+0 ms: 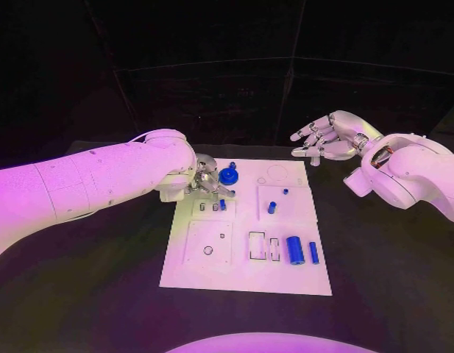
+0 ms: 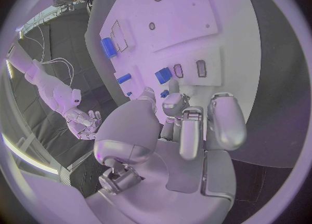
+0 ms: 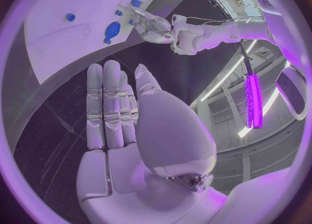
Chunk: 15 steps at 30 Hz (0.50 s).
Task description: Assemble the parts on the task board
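The white task board (image 1: 243,273) lies mid-table. My left hand (image 1: 207,180) hovers over its far left corner, and its thumb and a fingertip (image 2: 174,102) are beside a small blue part (image 2: 164,93). Just past the fingertips a blue block (image 1: 222,205) stands beside two empty slots (image 2: 200,68). A blue disc with a knob (image 1: 229,176) sits right of the hand. A short blue piece (image 1: 271,208) and a tiny peg (image 1: 285,192) stand mid-board. Two blue cylinders (image 1: 294,250) lie at the near right. My right hand (image 1: 331,138) is raised beyond the board's far right corner, fingers spread, holding nothing.
The board has a rectangular cut-out (image 1: 257,245) beside the cylinders and a square recess with a small hole (image 1: 207,250) at its near left. The black table (image 1: 396,279) surrounds the board on all sides.
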Each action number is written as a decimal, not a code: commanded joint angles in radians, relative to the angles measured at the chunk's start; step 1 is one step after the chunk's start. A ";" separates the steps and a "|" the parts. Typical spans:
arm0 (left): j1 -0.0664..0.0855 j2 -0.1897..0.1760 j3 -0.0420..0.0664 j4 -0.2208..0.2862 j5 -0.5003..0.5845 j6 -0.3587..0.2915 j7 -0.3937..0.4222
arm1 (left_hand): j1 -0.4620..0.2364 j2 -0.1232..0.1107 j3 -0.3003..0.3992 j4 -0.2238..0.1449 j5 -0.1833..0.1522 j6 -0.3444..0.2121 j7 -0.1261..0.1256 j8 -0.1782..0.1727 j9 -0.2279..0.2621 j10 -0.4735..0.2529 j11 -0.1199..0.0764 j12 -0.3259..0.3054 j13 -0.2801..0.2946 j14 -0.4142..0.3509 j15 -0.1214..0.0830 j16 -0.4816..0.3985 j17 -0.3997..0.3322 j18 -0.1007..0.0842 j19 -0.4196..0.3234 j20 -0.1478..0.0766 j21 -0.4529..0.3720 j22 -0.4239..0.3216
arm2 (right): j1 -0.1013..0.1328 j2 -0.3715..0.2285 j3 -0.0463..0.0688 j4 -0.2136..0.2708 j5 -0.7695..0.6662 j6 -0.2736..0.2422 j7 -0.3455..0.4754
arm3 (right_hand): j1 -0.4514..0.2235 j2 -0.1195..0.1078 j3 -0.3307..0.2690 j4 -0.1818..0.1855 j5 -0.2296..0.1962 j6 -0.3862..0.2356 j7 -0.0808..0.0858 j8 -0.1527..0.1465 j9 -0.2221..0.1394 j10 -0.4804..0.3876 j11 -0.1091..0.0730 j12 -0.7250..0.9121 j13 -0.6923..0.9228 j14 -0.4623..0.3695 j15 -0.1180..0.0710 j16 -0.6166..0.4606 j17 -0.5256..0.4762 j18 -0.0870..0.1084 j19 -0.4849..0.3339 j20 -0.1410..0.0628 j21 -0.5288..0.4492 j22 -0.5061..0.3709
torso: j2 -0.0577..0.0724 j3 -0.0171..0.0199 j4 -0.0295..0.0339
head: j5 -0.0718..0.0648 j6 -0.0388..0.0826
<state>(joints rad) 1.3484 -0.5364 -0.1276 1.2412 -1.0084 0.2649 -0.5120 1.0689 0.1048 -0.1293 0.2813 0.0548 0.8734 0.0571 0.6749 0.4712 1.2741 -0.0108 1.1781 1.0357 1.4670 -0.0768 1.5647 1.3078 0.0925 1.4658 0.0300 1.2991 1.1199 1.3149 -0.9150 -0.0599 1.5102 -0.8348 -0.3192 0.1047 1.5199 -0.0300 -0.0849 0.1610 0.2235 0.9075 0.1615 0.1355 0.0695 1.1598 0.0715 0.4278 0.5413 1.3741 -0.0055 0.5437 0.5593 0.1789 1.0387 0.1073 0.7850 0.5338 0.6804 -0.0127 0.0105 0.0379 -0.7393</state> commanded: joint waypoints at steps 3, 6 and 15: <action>0.002 0.008 -0.001 -0.004 -0.024 0.042 -0.013 | 0.016 0.002 -0.008 -0.003 0.000 -0.009 0.000 0.011 0.004 0.003 -0.005 0.007 0.002 0.104 -0.005 0.006 0.263 -0.011 0.003 -0.007 0.008 0.004 | 0.002 0.004 0.001 -0.003 -0.002 0.010 0.001 | -0.003 -0.002 -0.006 -0.001 0.006 -0.004 -0.001 0.003 0.000 0.004 0.000 -0.006 -0.001 0.009 0.002 -0.005 0.002 0.005 0.006 -0.001 -0.006 -0.002 | 0.000 -0.0009 0.0002 | -0.001 -0.002; 0.002 0.013 -0.002 -0.004 -0.024 0.048 -0.013 | 0.018 0.003 -0.009 -0.004 0.000 -0.010 0.000 0.013 0.005 0.003 -0.005 0.007 0.003 0.104 -0.005 0.006 0.263 -0.011 0.003 -0.007 0.009 0.004 | 0.002 0.007 0.001 -0.005 -0.002 0.011 0.001 | -0.004 -0.002 -0.006 -0.001 0.006 -0.004 -0.001 0.003 0.000 0.004 0.000 -0.006 -0.001 0.009 0.002 -0.006 0.002 0.005 0.006 -0.001 -0.006 -0.002 | 0.000 -0.0014 0.0009 | -0.001 -0.002; 0.002 0.022 -0.003 -0.008 -0.029 0.064 -0.015 | 0.040 0.013 -0.008 -0.013 0.001 -0.014 -0.002 0.028 0.016 0.006 -0.007 0.015 0.011 0.104 -0.006 0.006 0.263 -0.011 0.001 -0.007 0.012 0.008 | 0.002 0.014 0.000 -0.012 -0.002 0.017 0.001 | -0.005 0.002 -0.009 0.002 0.012 -0.003 -0.001 0.005 0.000 0.004 0.000 -0.007 -0.002 0.011 0.002 -0.011 0.005 0.005 0.008 -0.001 -0.009 -0.005 | 0.000 -0.0012 0.0014 | -0.002 -0.006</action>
<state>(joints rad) 1.3484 -0.5159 -0.1309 1.2336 -1.0235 0.3049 -0.5165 1.1006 0.1193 -0.1385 0.2720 0.0549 0.8663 0.0568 0.6972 0.4862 1.2777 -0.0144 1.1870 1.0448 1.4670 -0.0767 1.5647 1.3077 0.0925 1.4659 0.0301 1.3071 1.1269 1.3149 -0.9024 -0.0599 1.4987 -0.8353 -0.3125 0.1026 1.5199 -0.0300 -0.0877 0.1639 0.2296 0.9075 0.1614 0.1355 0.0696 1.1597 0.0715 0.4241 0.5414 1.3777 -0.0019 0.5398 0.5629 0.1788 1.0386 0.1073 0.7812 0.5306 0.6804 -0.0138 0.0118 0.0352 -0.7438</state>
